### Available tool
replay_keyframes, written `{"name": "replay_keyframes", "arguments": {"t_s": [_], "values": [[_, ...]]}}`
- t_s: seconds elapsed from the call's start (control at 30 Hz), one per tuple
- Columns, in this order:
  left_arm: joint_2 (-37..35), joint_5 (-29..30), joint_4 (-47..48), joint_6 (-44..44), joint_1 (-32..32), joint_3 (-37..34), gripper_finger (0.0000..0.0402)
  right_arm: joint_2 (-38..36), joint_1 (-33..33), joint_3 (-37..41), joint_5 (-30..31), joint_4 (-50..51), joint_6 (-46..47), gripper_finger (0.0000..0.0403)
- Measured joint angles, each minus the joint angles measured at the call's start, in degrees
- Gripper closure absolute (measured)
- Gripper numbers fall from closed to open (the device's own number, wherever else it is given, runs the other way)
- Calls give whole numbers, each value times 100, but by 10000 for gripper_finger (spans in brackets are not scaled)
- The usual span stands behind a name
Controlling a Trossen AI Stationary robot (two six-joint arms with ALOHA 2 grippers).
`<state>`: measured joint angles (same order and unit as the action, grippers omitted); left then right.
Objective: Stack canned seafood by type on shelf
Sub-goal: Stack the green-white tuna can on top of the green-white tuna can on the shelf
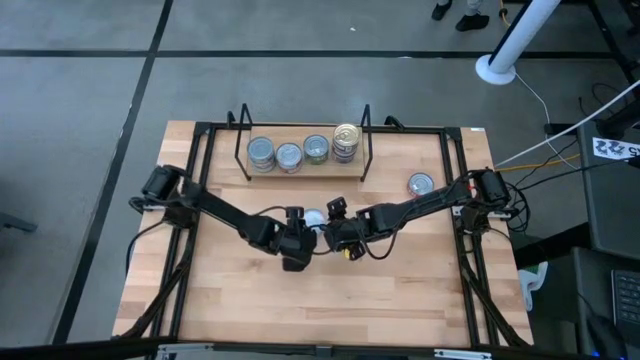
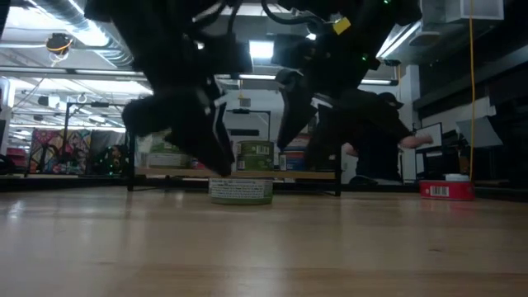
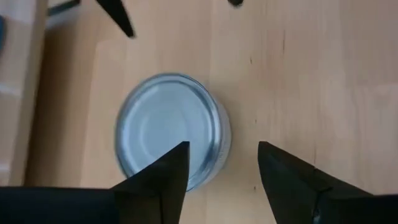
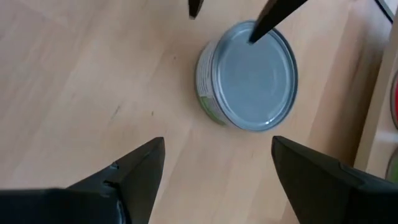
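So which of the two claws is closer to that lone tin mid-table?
Left. The left gripper hangs over the tin's edge; the right gripper sits just beside it.

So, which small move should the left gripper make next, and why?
Probably shift sideways to centre on the green-label can before closing. The left gripper hangs open above it, one finger over the lid, the other beside the can.

Two dark jointed arms, black cables, yellow tag, pointed black fingers.
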<state>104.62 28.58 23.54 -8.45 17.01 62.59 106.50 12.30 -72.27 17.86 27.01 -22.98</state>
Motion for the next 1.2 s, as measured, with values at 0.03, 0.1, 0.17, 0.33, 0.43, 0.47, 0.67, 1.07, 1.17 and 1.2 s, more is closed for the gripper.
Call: {"name": "replay_keyframes", "arguments": {"t_s": [0.03,0.1,0.17,0.33,0.43,0.47,0.67,1.07,1.17,1.2], "values": [[49,-2,-6,2,-9,0,220,0,0,0,-14,-18,0,107],[163,35,-35,0,-20,0,227,1,2,0,-58,-23,-2,107],[254,154,-36,11,-21,0,234,2,2,0,-58,-22,-2,107],[386,320,-33,242,-19,3,260,2,2,0,-58,-39,-2,107],[411,382,-34,403,-19,9,284,2,2,0,-58,-42,-2,107],[411,409,-34,434,-19,9,292,2,2,0,-58,-42,-2,107],[419,582,-27,472,-19,9,356,66,2,-2,-60,-65,30,107],[341,518,9,351,-13,10,400,225,2,1,-49,-875,43,107],[186,434,44,185,-8,-2,400,225,2,2,-43,-1038,28,107],[130,428,63,117,-9,-2,401,225,2,2,-43,-1071,28,107]]}}
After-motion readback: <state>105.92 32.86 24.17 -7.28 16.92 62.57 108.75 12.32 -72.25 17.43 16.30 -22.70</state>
